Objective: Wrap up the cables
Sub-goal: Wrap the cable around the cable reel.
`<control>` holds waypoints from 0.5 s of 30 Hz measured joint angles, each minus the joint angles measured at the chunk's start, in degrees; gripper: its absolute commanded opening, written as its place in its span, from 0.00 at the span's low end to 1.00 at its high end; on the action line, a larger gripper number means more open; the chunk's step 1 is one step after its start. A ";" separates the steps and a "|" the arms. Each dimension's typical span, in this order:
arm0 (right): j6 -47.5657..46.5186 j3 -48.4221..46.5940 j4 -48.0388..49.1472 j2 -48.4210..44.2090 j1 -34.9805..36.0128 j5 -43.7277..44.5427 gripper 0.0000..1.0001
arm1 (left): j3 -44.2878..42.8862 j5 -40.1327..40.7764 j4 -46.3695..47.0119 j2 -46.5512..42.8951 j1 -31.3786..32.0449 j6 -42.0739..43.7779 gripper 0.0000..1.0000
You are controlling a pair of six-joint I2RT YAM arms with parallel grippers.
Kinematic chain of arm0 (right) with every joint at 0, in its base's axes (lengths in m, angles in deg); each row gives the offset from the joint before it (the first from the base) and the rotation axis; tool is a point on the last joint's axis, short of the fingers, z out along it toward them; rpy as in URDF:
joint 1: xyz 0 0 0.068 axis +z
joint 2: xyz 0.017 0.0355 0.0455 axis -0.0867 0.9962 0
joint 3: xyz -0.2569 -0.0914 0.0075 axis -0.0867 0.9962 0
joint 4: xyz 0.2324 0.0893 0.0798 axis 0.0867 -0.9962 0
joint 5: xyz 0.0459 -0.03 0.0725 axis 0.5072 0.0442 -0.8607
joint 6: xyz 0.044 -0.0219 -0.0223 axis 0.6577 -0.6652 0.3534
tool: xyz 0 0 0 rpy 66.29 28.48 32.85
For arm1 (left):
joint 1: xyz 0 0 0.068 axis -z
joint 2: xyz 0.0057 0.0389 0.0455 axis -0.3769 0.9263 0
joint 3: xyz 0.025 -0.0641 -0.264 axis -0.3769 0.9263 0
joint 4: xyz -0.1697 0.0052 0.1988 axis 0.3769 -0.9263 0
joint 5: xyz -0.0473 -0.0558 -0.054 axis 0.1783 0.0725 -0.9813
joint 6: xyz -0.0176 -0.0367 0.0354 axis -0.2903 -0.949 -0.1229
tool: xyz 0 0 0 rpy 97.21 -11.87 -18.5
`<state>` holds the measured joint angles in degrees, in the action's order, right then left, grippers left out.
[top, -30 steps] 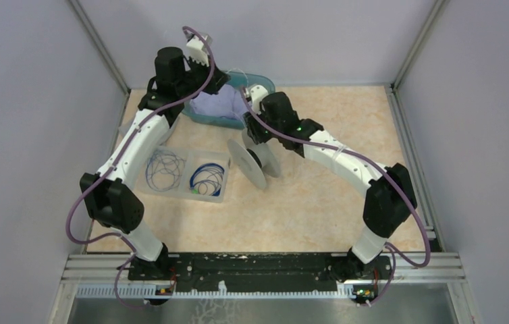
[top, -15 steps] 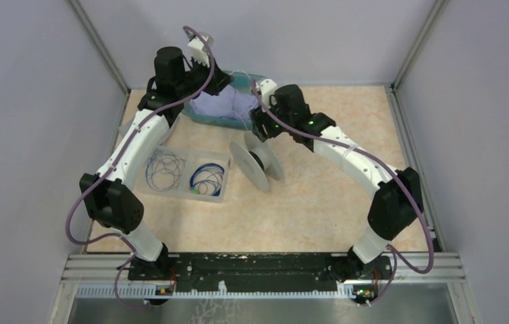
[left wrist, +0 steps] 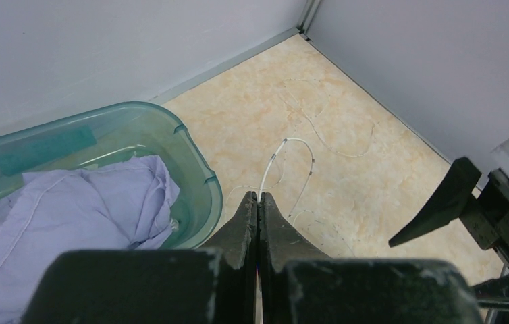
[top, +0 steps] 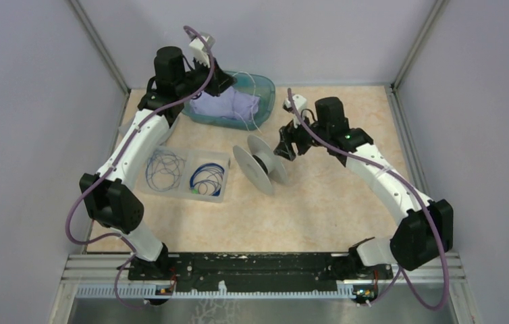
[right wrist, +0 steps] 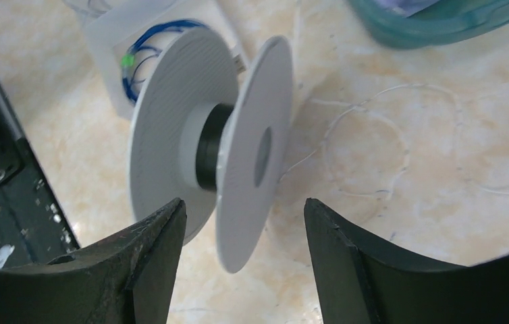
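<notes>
Cable of whitish colour [left wrist: 284, 140] lies in loose loops on the table [top: 319, 209], in the upper middle of the overhead view, between the teal basin [left wrist: 198, 169] and the spool [top: 260, 165]. One end of it rises to the left claw [left wrist: 258, 199], whose jaws are pressed together. The thin wire comes out just at their tips, so I judge that it is pinched there and held above the basin edge, to keep this end off the table and easy to guide. The spool stands on the edges of its two discs at the centre, and its dark core looks bare, so I think nothing is wound yet. The right claw [right wrist: 244, 206] is spread wide just beside the spool. In its own view the spool shows between the two fingers and touches neither, so probably the claw is placed to take the spool and steady it for winding. Blue cables [top: 206, 177] rest coiled in the two compartments of the clear tray [top: 227, 182], left of the spool, kept apart from the work. A lilac cloth [left wrist: 83, 202] fills the basin.
</notes>
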<state>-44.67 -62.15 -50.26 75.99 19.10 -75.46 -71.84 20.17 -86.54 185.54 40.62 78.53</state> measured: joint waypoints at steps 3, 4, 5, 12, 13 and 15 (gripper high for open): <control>-0.37 1.51 -1.18 -0.20 1.46 -1.88 0.63 | 0.00 -0.11 0.37 0.00 0.02 0.00 0.00; -0.42 2.01 -1.22 -0.20 2.25 -1.66 0.61 | 0.00 -0.11 0.44 0.00 0.02 0.00 0.00; -0.37 2.45 -1.20 -0.20 3.10 -1.42 0.57 | 0.00 -0.11 0.52 0.00 0.02 0.02 0.00; 0.55 3.34 0.37 1.44 8.48 4.72 0.44 | 0.02 -0.04 0.70 0.00 0.09 0.22 0.00; 0.70 3.34 0.81 1.57 8.92 5.99 0.46 | 0.02 -0.04 0.70 0.00 0.13 0.22 0.00; 0.92 3.34 1.64 1.73 9.62 8.35 0.51 | 0.02 -0.04 0.72 0.00 0.13 0.20 0.00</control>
<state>-43.76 -58.80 -48.62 77.71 28.72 -67.11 -71.81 20.12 -85.82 185.54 40.75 78.73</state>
